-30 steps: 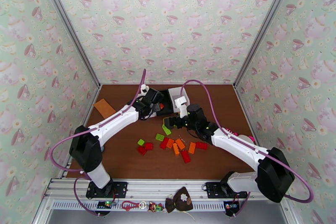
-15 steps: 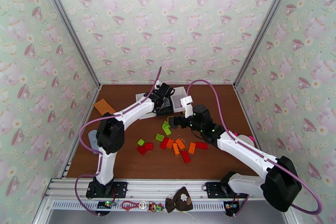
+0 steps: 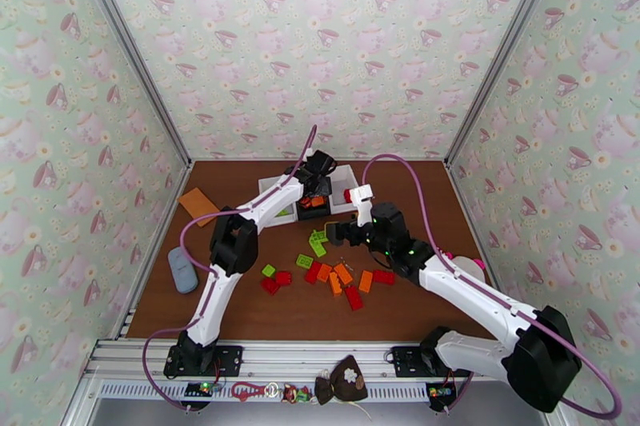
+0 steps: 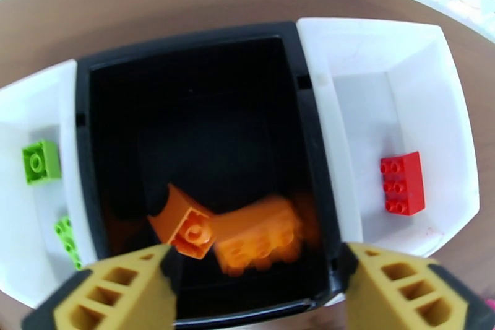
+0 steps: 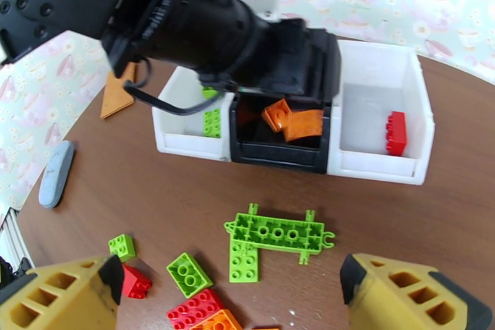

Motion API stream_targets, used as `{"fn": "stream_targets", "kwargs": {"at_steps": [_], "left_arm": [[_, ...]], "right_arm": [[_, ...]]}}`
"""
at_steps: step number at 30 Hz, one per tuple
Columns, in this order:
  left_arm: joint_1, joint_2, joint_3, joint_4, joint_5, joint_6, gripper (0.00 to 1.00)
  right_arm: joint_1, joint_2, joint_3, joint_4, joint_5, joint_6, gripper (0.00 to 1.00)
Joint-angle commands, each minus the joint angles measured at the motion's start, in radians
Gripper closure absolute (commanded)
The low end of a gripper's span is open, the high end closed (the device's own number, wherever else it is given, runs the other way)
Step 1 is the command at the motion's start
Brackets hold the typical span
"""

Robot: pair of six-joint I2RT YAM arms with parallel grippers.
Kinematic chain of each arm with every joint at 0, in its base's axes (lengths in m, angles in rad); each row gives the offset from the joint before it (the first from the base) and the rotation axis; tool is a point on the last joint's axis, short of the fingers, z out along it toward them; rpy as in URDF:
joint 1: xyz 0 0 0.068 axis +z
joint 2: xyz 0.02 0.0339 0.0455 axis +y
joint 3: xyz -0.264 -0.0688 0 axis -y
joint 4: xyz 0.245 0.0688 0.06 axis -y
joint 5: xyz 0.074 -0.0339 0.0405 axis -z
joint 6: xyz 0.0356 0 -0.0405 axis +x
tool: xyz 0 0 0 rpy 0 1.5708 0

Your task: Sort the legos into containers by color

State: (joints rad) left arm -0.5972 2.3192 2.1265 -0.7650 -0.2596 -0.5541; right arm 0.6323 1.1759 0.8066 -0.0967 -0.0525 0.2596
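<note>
My left gripper point(image 4: 260, 300) hangs open over the black bin point(image 4: 204, 71), the middle of three containers. Two orange legos point(image 4: 185, 226) lie in it, and one of them point(image 4: 263, 232) is blurred. The left white bin point(image 4: 28, 220) holds lime green bricks point(image 4: 42, 161). A red brick point(image 4: 402, 182) sits in the right white bin point(image 4: 396, 59). My right gripper point(image 5: 235, 306) is open above a joined lime green lego piece point(image 5: 275, 235) that lies on the table. From above, the left gripper point(image 3: 314, 186) is over the bins and the right gripper point(image 3: 332, 232) is just before them.
A loose heap of red, orange and green bricks point(image 3: 336, 276) lies mid-table in front of the right gripper. A flat orange card point(image 3: 198, 205) and a grey-blue oblong object point(image 3: 182, 269) sit at the left. The left arm point(image 5: 185, 21) stretches over the bins.
The left arm reached farther back over the black bin and opened; the orange brick it carried now lies in that bin. The right gripper shifted slightly right.
</note>
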Motion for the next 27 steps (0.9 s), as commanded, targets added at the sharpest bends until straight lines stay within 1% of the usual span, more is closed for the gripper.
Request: {"fn": "stream_targets", "kwargs": {"at_steps": [1,4,7,8,10,12,15,18,19,21,25,26,27], "left_arm": [[0.000,-0.142,-0.094,0.049,0.025,0.053,0.11],[-0.001,-0.267,-0.236,0.138,0.044,0.096,0.01],[-0.001,-0.411,-0.408,0.247,0.090,0.178,0.00],[-0.001,-0.459,-0.472,0.291,0.127,0.222,0.00],[0.000,-0.565,-0.612,0.391,0.242,0.347,0.00],[0.002,-0.636,-0.696,0.410,0.320,0.453,0.00],[0.000,-0.664,-0.688,0.276,0.386,0.612,0.00],[0.000,-0.675,-0.692,0.172,0.497,0.782,0.00],[0.001,-0.671,-0.688,0.143,0.509,0.813,0.00],[0.001,-0.641,-0.649,0.080,0.506,0.852,0.00],[-0.005,-0.542,-0.547,-0.035,0.482,0.895,0.04],[-0.010,-0.515,-0.519,-0.059,0.477,0.905,0.06],[-0.014,-0.481,-0.483,-0.092,0.484,0.917,0.10]], "right_arm": [[-0.008,0.003,0.020,-0.085,0.090,0.034,0.01],[-0.008,0.035,0.041,-0.128,0.105,0.082,0.01],[-0.008,0.057,0.044,-0.137,0.108,0.140,0.00],[-0.008,0.059,0.046,-0.143,0.118,0.153,0.00],[-0.008,0.056,0.041,-0.149,0.130,0.162,0.00],[-0.008,0.040,0.028,-0.148,0.135,0.161,0.00],[-0.008,0.001,-0.003,-0.150,0.127,0.147,0.00],[-0.008,-0.047,-0.026,-0.172,0.115,0.139,0.00],[-0.008,-0.062,-0.029,-0.183,0.112,0.136,0.00],[-0.008,-0.091,-0.032,-0.205,0.108,0.125,0.00],[-0.008,-0.136,-0.034,-0.239,0.115,0.104,0.00],[-0.008,-0.145,-0.034,-0.247,0.119,0.100,0.00],[-0.008,-0.156,-0.035,-0.255,0.121,0.096,0.00]]}}
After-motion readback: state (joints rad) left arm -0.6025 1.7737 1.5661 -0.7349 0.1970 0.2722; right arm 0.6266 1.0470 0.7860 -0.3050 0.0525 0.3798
